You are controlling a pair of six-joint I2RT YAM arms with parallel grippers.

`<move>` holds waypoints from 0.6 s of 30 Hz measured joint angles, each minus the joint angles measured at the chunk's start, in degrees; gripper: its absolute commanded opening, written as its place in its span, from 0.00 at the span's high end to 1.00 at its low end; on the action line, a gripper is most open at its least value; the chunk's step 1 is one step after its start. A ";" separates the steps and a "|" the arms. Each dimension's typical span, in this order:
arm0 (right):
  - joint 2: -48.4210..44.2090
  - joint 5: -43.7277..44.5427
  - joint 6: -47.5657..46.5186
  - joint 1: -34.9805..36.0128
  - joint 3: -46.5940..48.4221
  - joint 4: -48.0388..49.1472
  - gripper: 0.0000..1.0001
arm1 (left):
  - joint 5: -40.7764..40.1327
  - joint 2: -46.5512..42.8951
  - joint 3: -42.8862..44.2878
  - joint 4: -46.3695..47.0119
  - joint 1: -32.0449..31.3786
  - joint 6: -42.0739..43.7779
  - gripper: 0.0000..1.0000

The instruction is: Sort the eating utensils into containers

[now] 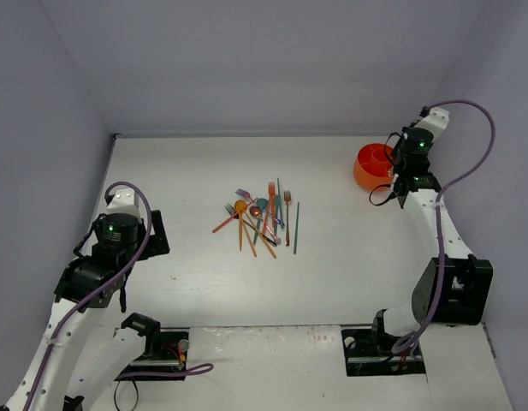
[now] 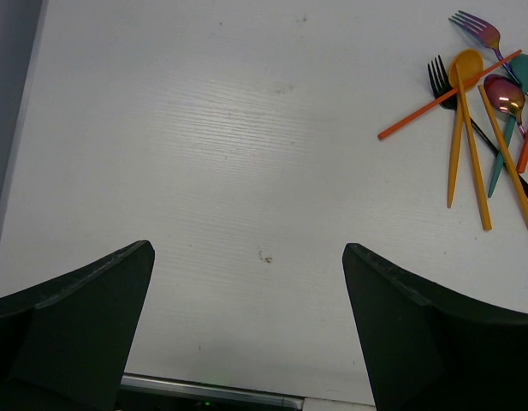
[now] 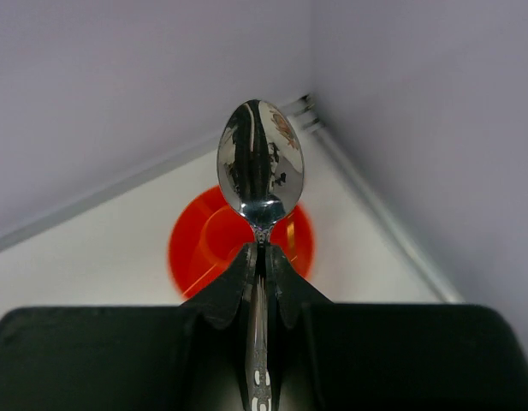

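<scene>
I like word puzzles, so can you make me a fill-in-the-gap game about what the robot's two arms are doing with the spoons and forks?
The right gripper is shut on a shiny silver ____.
The round cup beyond it is coloured ____.
The left gripper holds nothing; its jaws stand wide ____.
The pile of utensils lies on the ____.
Missing words: spoon, orange, open, table.

One round orange holder, one silver spoon, perhaps a dozen thin coloured utensils.
</scene>
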 measured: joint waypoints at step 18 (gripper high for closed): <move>22.82 -10.90 -4.42 -9.37 2.92 20.66 1.00 | -1.10 4.32 -0.83 3.56 0.00 -0.07 0.09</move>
